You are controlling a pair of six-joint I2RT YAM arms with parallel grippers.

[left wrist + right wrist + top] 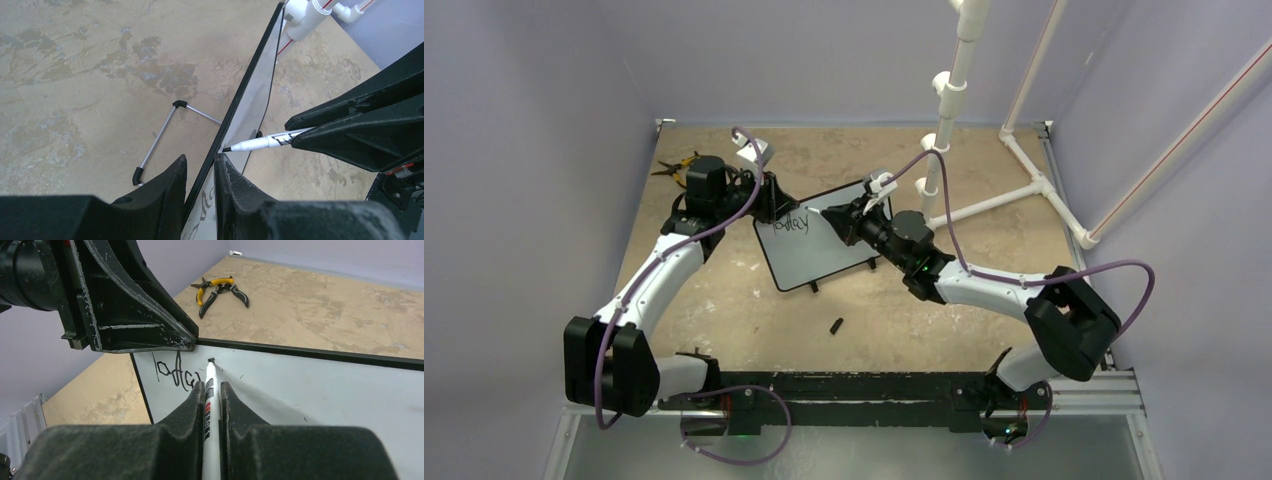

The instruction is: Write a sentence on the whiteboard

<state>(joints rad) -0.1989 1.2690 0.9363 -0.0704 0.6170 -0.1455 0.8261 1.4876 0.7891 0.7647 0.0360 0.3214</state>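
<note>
While my left pincer (200, 161) clamps the whiteboard (824, 255) by its edge, steadying it tilted at mid-table against pen pressure, my right pincer (210, 386) grips the marker (210, 374), tip at the board just beside the sentence (175, 374), barely begun.

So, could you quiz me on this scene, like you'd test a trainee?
1. True or false: the marker tip is touching the whiteboard.
2. Which arm's fingers clamp the whiteboard's edge? A) left B) right C) neither
3. Fill in: the yellow-handled tool lying beyond the board is a pair of ____.
Key: 1 true; 2 A, the left fingers; 3 pliers.
</note>
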